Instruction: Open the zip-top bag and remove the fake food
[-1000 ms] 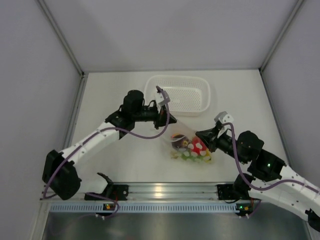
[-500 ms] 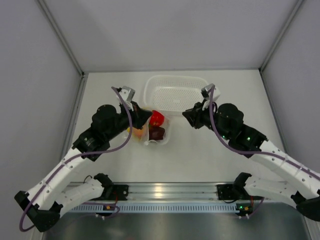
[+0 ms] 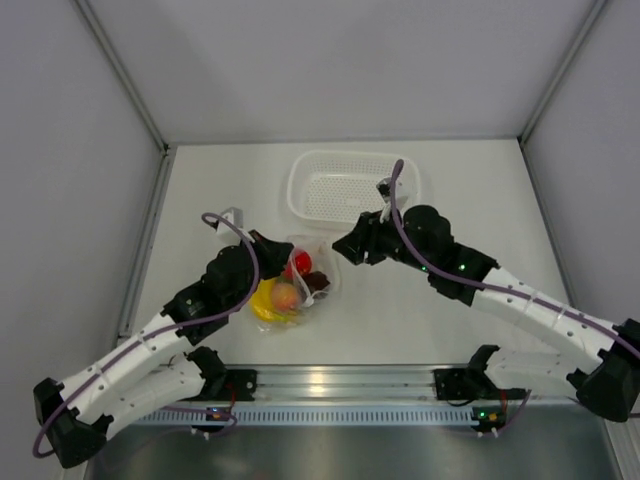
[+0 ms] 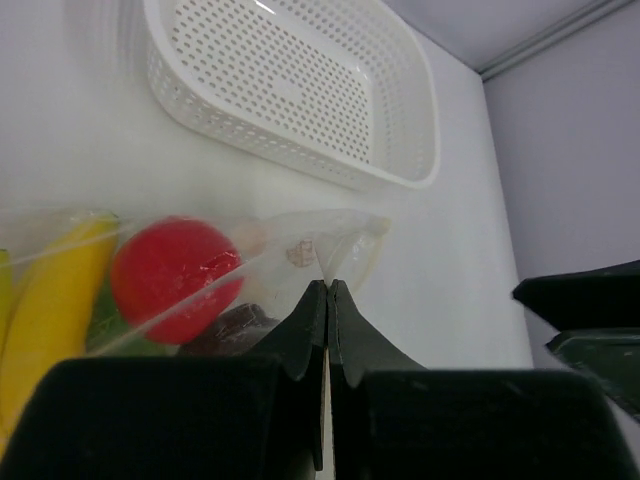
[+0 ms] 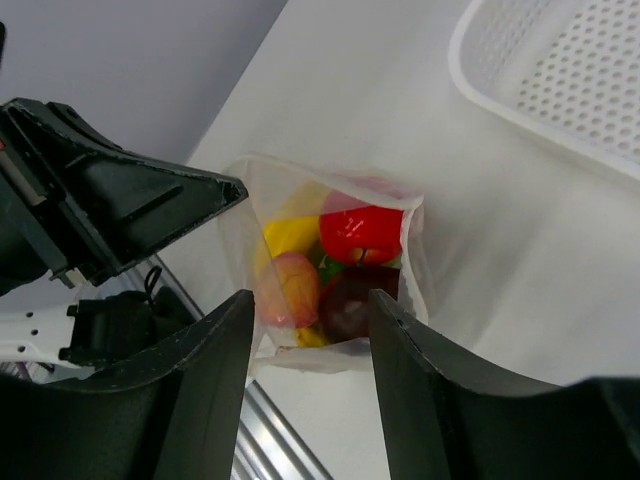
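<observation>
The zip-top bag (image 3: 300, 290) lies on the table with its mouth gaping toward my right gripper. Inside is the fake food: a red tomato (image 5: 360, 232), an orange-peach fruit (image 5: 290, 288), a dark maroon fruit (image 5: 352, 302) and a yellow banana bunch (image 4: 50, 300). My left gripper (image 4: 328, 285) is shut on the bag's upper edge, also seen from above (image 3: 284, 244). My right gripper (image 5: 310, 298) is open with nothing between its fingers. It hovers just right of the bag's mouth (image 3: 342, 250) and looks down into it.
A white perforated basket (image 3: 318, 160) stands behind the bag, near the back of the table. The metal rail (image 3: 320, 380) with both arm bases runs along the near edge. Grey walls close in the left, right and back.
The right gripper has let go of the bag, opened and swung to the bag's mouth. The left gripper has carried the bag to the left, still shut on its edge.
</observation>
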You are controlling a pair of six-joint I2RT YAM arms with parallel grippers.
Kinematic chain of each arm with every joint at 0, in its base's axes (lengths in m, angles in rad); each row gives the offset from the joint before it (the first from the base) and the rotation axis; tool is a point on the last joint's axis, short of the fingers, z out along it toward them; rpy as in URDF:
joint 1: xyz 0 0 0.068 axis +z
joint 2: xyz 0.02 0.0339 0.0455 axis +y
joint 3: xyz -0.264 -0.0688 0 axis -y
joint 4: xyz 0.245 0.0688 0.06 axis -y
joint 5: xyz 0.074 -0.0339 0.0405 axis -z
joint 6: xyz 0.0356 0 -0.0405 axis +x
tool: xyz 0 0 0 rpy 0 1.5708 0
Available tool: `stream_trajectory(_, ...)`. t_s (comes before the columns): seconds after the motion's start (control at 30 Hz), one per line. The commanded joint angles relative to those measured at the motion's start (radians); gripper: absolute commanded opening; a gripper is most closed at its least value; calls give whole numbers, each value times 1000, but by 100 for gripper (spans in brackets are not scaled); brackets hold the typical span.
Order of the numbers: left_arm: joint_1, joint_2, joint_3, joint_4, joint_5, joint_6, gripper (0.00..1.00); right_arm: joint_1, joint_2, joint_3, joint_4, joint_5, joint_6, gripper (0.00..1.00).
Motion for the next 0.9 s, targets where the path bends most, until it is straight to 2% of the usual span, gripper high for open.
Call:
stream_trajectory(0.0,-21,-37,-31,137,-97,-109,0,63,63,-34,127,-3,121,50)
stream_trajectory(0.3,-70,-37,-88,138,-144,-168,0,172,368,-5,227,112,212,51)
stream_trajectory(0.4,-76,-42,-108,139,-163,-188,0,175,415,-29,268,161,244,52)
stream_trajectory(0.47,-76,-36,-122,139,-163,-188,0,177,458,-48,275,201,244,55)
stream_trajectory(0.7,-76,-13,-168,139,-152,-191,0,178,563,-43,327,200,186,69)
stream_trajectory(0.8,-76,-24,-201,136,-151,-194,0,177,597,-29,310,203,178,71)
stream_trajectory(0.87,-78,-33,-218,134,-152,-197,0,178,614,-16,281,212,179,75)
